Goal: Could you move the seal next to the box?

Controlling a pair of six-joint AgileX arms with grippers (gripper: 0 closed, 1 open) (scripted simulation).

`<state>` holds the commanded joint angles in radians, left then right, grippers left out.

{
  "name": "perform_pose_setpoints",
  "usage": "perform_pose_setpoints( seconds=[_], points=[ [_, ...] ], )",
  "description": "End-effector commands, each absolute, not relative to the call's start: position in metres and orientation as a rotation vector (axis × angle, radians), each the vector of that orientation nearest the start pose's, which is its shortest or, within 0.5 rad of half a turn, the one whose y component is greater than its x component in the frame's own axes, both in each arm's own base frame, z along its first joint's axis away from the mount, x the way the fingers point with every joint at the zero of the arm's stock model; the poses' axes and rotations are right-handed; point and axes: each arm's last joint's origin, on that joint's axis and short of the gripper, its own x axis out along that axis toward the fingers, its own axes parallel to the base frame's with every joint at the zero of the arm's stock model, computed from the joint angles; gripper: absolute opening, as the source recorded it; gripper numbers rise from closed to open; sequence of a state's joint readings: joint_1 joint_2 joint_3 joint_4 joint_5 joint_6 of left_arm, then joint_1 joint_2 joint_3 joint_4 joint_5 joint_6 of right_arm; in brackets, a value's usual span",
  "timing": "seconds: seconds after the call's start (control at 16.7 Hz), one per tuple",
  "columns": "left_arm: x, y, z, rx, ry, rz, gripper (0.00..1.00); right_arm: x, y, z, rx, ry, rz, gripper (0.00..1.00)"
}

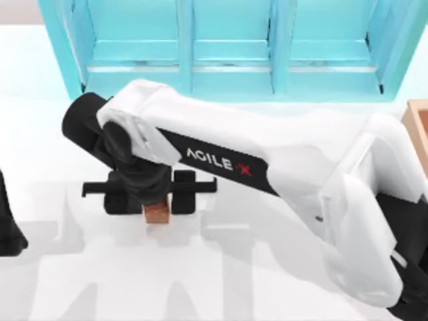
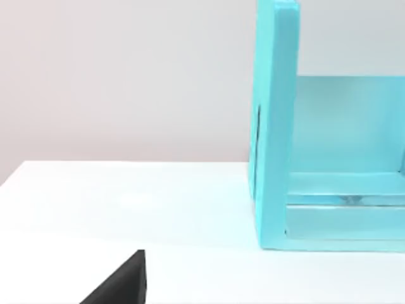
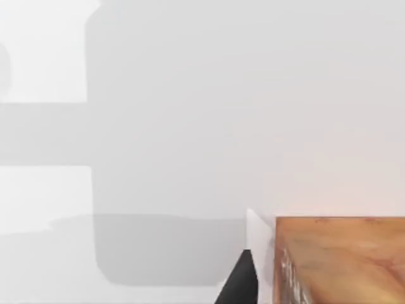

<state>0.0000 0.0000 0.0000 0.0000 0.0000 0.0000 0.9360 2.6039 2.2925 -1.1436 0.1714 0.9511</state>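
White tabletop [image 1: 53, 134] runs under a turquoise shelf unit [image 1: 227, 53] at the back. At the far left edge, my left arm sits parked. Left of centre, the right gripper [image 1: 158, 190] reaches down, apparently still open around the seal [image 1: 158, 214], probably ready to grip it. Far right, the box [image 1: 418, 127] waits, well apart from it.

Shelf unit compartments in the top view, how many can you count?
3 in the turquoise shelf unit at the table's far edge: one left, one middle, one right. More may lie beyond the frame.
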Motion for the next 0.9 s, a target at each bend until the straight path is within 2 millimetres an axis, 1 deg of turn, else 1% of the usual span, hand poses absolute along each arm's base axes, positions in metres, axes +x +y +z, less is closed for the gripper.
perform_pose_setpoints(
  seconds=[0.24, 0.3, 0.78, 0.9],
  points=[
    [0.1057, -0.0012, 0.16, 0.0, 0.0, 0.0, 1.0, 0.3045, 0.4162, 0.1193, 0.007, 1.371, -0.008, 0.02],
    [0.1057, -0.0012, 0.16, 0.0, 0.0, 0.0, 1.0, 0.3045, 0.4162, 0.1193, 0.007, 1.371, -0.008, 0.0],
    [0.1057, -0.0012, 0.16, 0.0, 0.0, 0.0, 1.0, 0.3027, 0.4173, 0.1191, 0.004, 1.372, -0.007, 0.0],
    [0.1057, -0.0012, 0.16, 0.0, 0.0, 0.0, 1.0, 0.3015, 0.4185, 0.1219, -0.004, 1.373, -0.003, 0.0]
  ],
)
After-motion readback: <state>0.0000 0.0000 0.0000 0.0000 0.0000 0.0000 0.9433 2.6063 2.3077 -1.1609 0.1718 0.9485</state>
